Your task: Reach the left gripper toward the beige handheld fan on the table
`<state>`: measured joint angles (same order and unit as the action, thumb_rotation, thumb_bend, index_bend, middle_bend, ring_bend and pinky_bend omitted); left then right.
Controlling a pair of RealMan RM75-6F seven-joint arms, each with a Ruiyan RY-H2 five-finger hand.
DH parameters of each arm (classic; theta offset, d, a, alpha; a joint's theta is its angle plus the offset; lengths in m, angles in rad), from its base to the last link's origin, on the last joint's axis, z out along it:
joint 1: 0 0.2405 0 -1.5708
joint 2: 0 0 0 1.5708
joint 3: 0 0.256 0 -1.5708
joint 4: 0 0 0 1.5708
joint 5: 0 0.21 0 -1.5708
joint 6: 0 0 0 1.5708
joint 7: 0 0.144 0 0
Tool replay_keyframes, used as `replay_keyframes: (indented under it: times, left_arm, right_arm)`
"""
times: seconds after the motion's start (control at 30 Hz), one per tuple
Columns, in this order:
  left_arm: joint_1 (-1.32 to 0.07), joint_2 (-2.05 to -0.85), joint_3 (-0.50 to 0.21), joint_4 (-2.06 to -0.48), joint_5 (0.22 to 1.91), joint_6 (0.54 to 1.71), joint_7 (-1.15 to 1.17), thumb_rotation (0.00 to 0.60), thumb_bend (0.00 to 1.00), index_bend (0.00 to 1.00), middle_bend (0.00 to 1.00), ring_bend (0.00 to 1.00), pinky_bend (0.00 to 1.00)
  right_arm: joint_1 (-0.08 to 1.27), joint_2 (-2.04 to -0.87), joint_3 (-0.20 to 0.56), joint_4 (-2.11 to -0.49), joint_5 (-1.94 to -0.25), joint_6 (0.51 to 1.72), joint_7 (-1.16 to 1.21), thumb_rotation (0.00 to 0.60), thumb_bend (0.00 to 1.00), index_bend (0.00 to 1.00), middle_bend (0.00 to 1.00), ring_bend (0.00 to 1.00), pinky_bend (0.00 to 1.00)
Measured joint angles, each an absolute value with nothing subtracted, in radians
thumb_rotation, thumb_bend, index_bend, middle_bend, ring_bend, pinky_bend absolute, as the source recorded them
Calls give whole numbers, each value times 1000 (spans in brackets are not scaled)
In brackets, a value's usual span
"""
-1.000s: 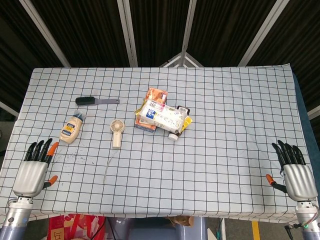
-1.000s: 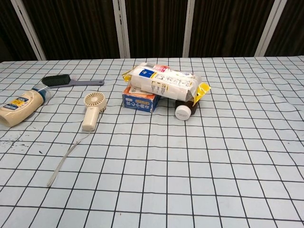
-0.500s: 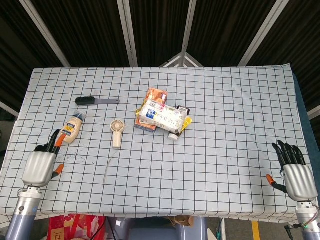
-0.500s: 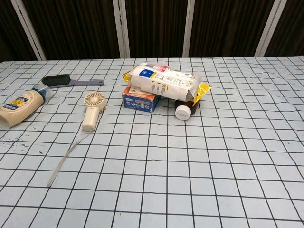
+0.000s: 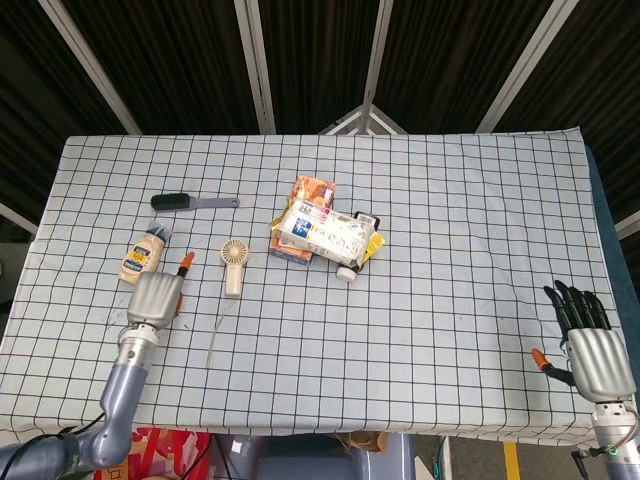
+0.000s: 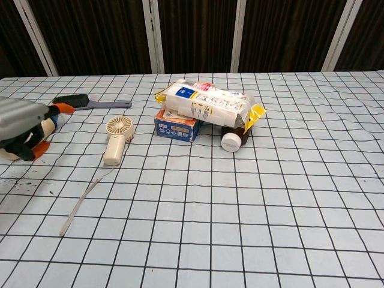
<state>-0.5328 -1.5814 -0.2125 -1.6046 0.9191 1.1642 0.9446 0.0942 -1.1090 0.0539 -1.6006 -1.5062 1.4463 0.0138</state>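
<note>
The left hand [image 5: 156,297] hovered near the squeeze bottle, holding nothing; I could not tell how far open it was.

A table [image 5: 470,220] under a white cloth with a black grid carried everything. On it lay a dark brush [image 5: 192,202], a squeeze bottle [image 5: 143,259], a beige fan [image 5: 233,265] with its thin strap [image 5: 217,326], and a heap of packets [image 5: 322,232] near the middle.

A lab-like test rig: checked cloth table [image 5: 450,200], dark curtains [image 6: 192,36] between metal frame bars [image 5: 258,65].
</note>
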Motion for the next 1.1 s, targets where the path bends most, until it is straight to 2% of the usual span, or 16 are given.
replay_keyframes:
  times: [0.27,0.77,1.1]
  left_arm:
    - [-608,-1690,-207,-1523,864,1161,991,600,716,24,906,677,641]
    - [-622,-1701,-149,-1580,878,1197,987,600,718,26,906,677,642]
    - [-635,-1709,-144,-1563,864,1209,981,600,739,28,907,677,642]
  right_arm:
    - [97,-1104,51,-1597,-1512,1442,31,600,279,35,0,0,0]
    - [96,-1105,51,-1599,-1510,1443,21,600,279,35,0,0,0]
    - [96,-1105,51,-1600,-1509,1444,20,600,279,35,0,0,0]
